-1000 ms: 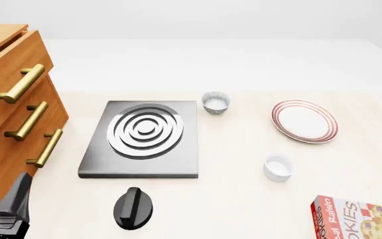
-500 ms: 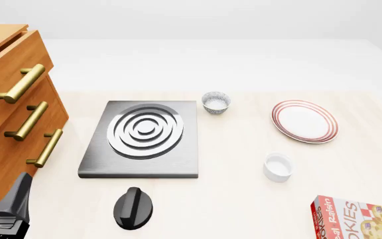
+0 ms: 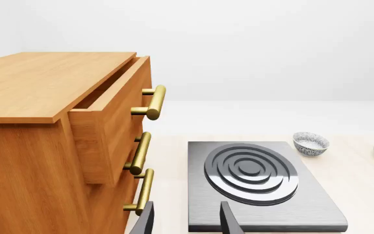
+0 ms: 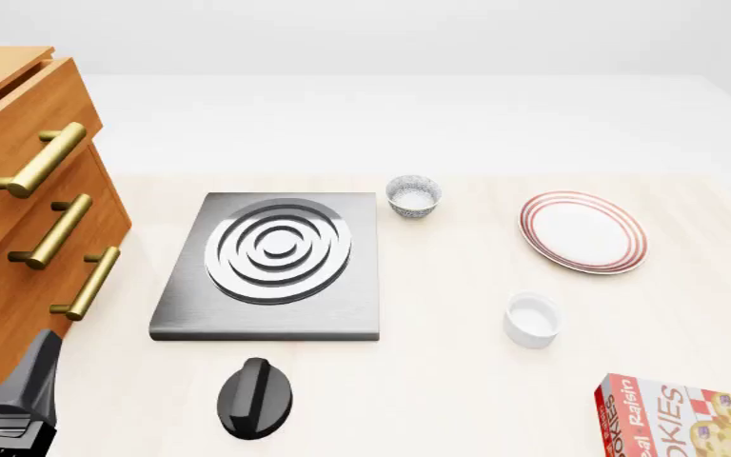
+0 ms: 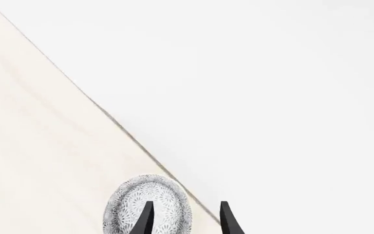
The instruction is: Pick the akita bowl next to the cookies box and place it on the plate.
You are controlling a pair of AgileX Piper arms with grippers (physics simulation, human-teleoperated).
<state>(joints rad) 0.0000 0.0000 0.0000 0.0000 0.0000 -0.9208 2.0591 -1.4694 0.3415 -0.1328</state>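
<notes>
A speckled akita bowl (image 5: 149,208) lies on the table close to its edge in the right wrist view. My right gripper (image 5: 185,222) is open just over it, with one fingertip (image 5: 145,217) in front of the bowl. The cookies box (image 4: 689,419) is at the front right corner of the front view, where neither this bowl nor the right gripper shows. A second akita bowl (image 4: 413,196) (image 3: 310,144) stands beside the stove's far right corner. The plate (image 4: 582,231) lies at the right. My left gripper (image 3: 185,223) is open and holds nothing, near the cabinet.
A grey stove plate (image 4: 274,262) lies mid-table with a black knob (image 4: 255,398) in front of it. A plain white cup (image 4: 532,320) stands between the plate and the box. The wooden drawer cabinet (image 4: 23,219) fills the left side, its top drawer slightly open.
</notes>
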